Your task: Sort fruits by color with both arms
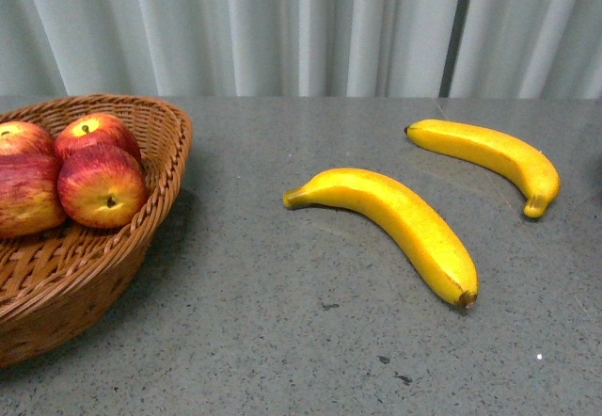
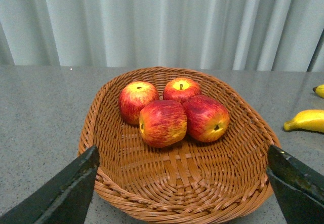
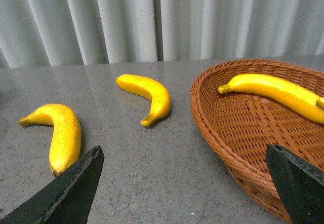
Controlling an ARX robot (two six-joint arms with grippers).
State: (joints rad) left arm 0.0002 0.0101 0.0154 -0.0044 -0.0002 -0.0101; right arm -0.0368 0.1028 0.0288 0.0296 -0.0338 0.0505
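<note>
Several red apples with yellow streaks (image 2: pixel 162 122) lie together in a brown wicker basket (image 2: pixel 177 203); the front view shows them (image 1: pixel 102 185) in that basket (image 1: pixel 141 237) at the left. Two yellow bananas lie on the grey table, one nearer (image 1: pixel 395 218) and one farther right (image 1: pixel 489 152). The right wrist view shows them too (image 3: pixel 63 133) (image 3: pixel 149 92). In that view a second wicker basket (image 3: pixel 217 127) holds a banana (image 3: pixel 273 89). My left gripper (image 2: pixel 182 153) is open and empty before the apple basket's near rim. My right gripper (image 3: pixel 185 150) is open and empty above the table beside the second basket.
A grey speckled tabletop (image 1: pixel 282 341) runs back to a pale pleated curtain (image 1: pixel 301 21). The two loose bananas' ends show at the edge of the left wrist view (image 2: pixel 306 120). Neither arm shows in the front view.
</note>
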